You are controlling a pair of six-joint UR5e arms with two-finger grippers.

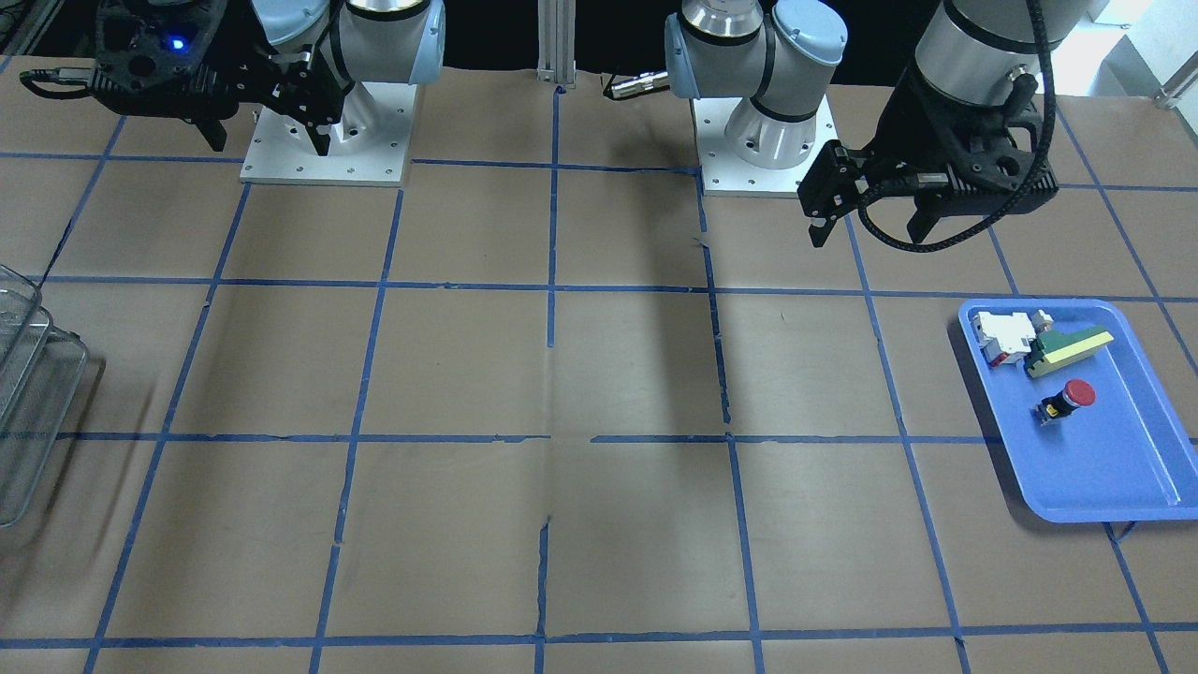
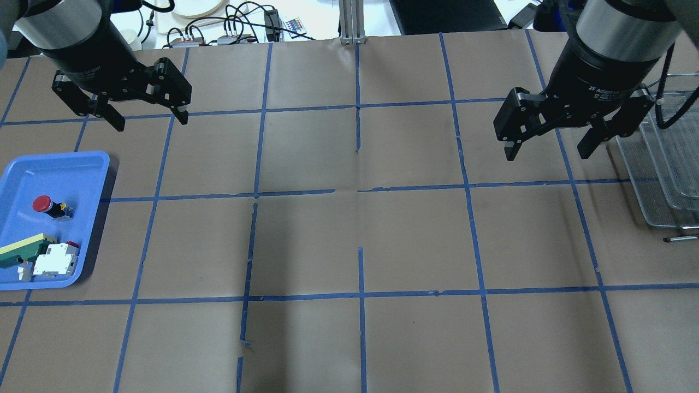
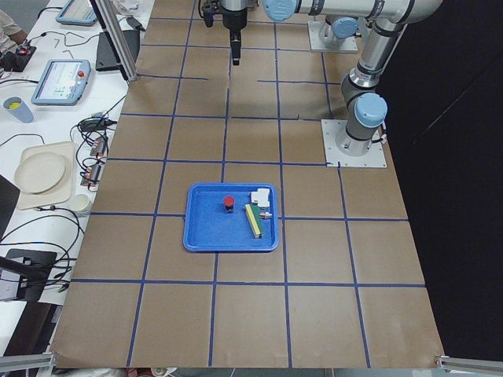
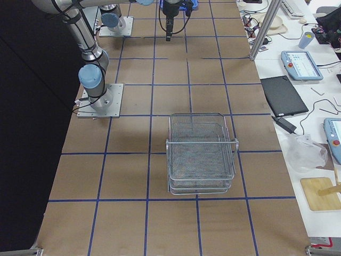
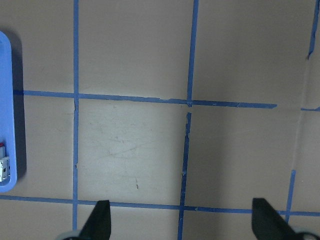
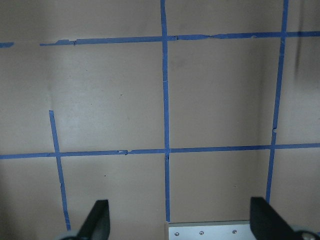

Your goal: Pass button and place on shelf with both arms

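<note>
Left gripper (image 2: 150, 121), jaws spread and empty, hangs beyond the tray (image 2: 82, 185); I judge the button (image 2: 48, 206) light, rigid, slick-capped, best pinched across its collar.

Wire shelf (image 4: 201, 160) on gridded table (image 4: 128, 176)

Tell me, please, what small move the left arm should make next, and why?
Probably swing the left end effector over the button and begin descending. It hangs open and empty above the table, while the button lies ungrasped in the blue tray on that arm's side.
</note>
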